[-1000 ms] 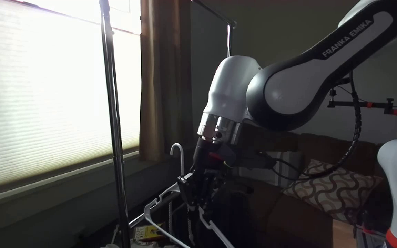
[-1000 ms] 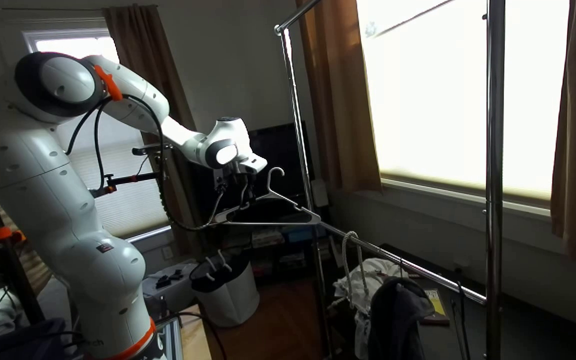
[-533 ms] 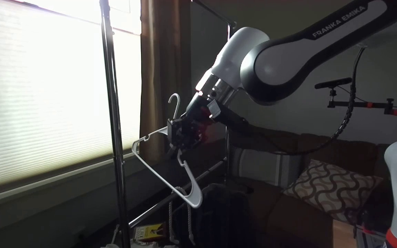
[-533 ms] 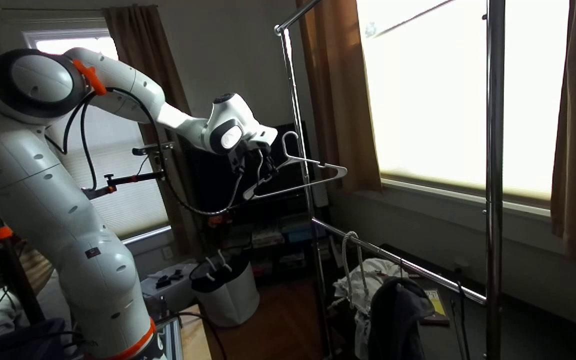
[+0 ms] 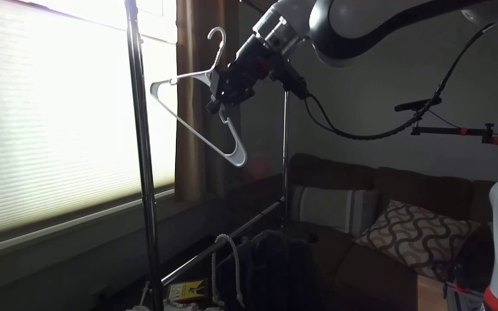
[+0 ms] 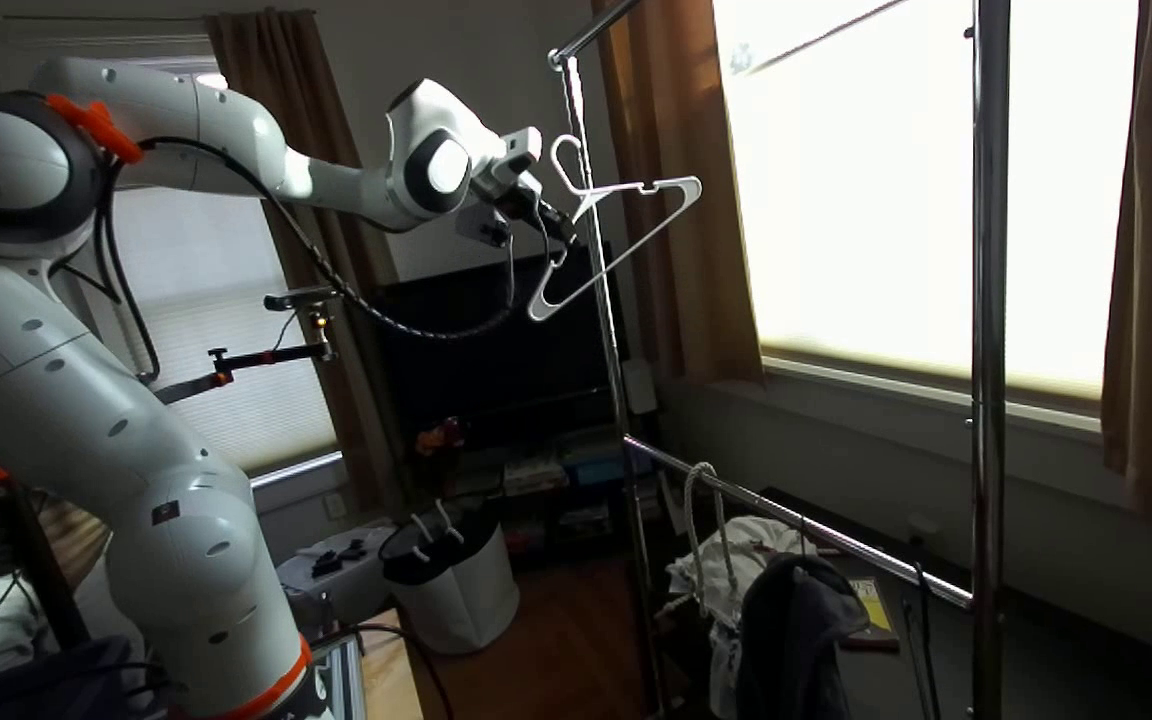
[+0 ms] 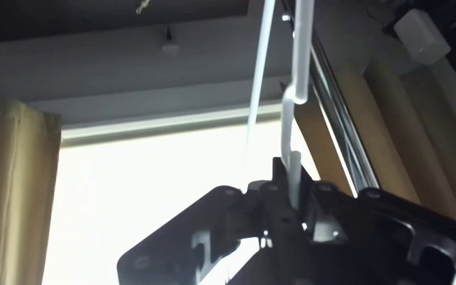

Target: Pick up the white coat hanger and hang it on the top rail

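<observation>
The white coat hanger [image 5: 203,77] is in the air, tilted, with its hook pointing up. It also shows in an exterior view [image 6: 626,187] and the wrist view [image 7: 302,51]. My gripper [image 5: 216,93] is shut on the hanger's shoulder below the hook; it also shows in an exterior view [image 6: 568,232] and the wrist view [image 7: 287,174]. The top rail [image 6: 601,27] is above the hook in the picture, and only a short piece of the rail [image 5: 253,6] shows in an exterior view. The arm hides its far end there.
The rack's upright poles [image 5: 143,142] [image 6: 988,300] stand at each end. The low bar [image 6: 816,530] holds a rope-handled bag [image 6: 726,590] and a dark garment [image 6: 796,640]. A window and brown curtain [image 6: 671,200] are behind the rack. A couch [image 5: 335,168] is in the background.
The arm has raised the hanger a long way in both exterior views, from near the low bar to the upper part of the rack. The hanger has tilted more; the grip holds.
</observation>
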`<move>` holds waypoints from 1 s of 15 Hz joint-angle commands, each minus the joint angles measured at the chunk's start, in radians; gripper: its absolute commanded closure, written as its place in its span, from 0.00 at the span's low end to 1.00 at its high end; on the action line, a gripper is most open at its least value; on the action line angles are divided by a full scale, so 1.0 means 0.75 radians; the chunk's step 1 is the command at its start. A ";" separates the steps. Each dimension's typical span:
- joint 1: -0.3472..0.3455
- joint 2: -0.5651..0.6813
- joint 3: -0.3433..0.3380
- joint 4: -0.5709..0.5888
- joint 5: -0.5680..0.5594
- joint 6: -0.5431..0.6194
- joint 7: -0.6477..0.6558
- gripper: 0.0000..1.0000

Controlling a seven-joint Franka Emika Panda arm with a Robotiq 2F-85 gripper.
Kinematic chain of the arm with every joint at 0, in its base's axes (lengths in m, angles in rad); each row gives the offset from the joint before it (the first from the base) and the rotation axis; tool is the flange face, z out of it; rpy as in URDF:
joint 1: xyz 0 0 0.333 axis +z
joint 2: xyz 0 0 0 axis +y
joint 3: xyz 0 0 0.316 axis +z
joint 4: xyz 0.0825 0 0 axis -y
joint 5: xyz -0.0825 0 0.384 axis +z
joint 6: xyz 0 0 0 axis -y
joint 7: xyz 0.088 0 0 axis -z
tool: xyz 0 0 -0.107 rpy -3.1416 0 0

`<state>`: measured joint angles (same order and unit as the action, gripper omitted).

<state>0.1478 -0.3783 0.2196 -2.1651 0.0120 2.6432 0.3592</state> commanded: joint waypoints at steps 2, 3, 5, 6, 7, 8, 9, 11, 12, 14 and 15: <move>-0.044 -0.010 0.024 0.062 -0.007 -0.007 -0.011 0.94; -0.048 -0.009 0.025 0.067 -0.010 -0.007 -0.010 0.99; -0.078 -0.008 0.023 0.164 -0.092 -0.074 -0.084 0.99; -0.069 0.000 0.003 0.229 -0.090 -0.137 -0.140 0.99; -0.050 0.005 -0.021 0.297 -0.067 -0.204 -0.204 0.99; -0.042 0.012 -0.036 0.364 -0.058 -0.267 -0.257 0.99; -0.047 0.028 -0.044 0.451 -0.070 -0.353 -0.304 0.99; -0.044 0.081 -0.054 0.624 -0.073 -0.514 -0.387 0.99; -0.052 0.112 -0.049 0.708 -0.095 -0.583 -0.413 0.99; -0.050 0.193 -0.044 0.874 -0.093 -0.683 -0.449 0.99; -0.047 0.241 -0.039 0.957 -0.087 -0.721 -0.452 0.99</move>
<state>0.1054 -0.3146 0.1826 -1.6377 -0.0351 2.1995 0.0471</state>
